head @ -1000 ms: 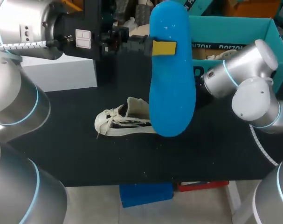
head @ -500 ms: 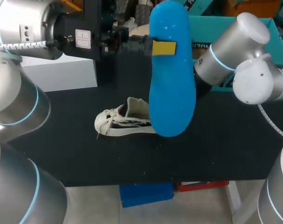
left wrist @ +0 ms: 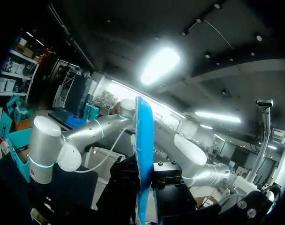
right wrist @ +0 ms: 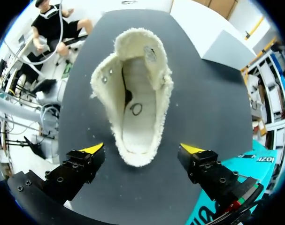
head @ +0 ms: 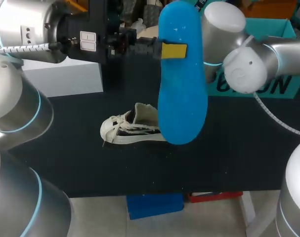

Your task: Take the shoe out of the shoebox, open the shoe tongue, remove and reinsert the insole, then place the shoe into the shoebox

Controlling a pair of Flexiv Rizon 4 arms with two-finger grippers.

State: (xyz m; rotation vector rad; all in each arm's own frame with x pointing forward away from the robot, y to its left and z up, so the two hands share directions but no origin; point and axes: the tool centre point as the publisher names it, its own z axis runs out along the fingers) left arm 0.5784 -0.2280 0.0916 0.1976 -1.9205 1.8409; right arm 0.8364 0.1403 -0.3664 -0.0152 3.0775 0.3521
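Our right arm (head: 238, 59) has swung up toward the middle. From above, our left gripper (head: 172, 50) clamps the blue insole (head: 182, 98) aloft; the shoe (head: 132, 129) lies on the black table (head: 229, 158), near the shoebox (head: 273, 86). Left wrist: insole edge-on. Right wrist: our right gripper (right wrist: 142, 148) gapes wide over the shoe's mouth; reinsertion looks next.

A: Item one, head camera?
B: Fixed above and behind, facing down on the table (head: 65, 163) from farthest off.
A: Left wrist?
B: Faces sideways along the left gripper (head: 165, 50), with the insole (left wrist: 143, 154) edge-on, close ahead.
A: Right wrist?
B: Faces down, close. The shoe (right wrist: 135, 103) lies ahead of the right gripper (right wrist: 142, 149), heel between its fingers.
A: Overlap?
B: Head shares the insole with left, and the shoe and table with right.
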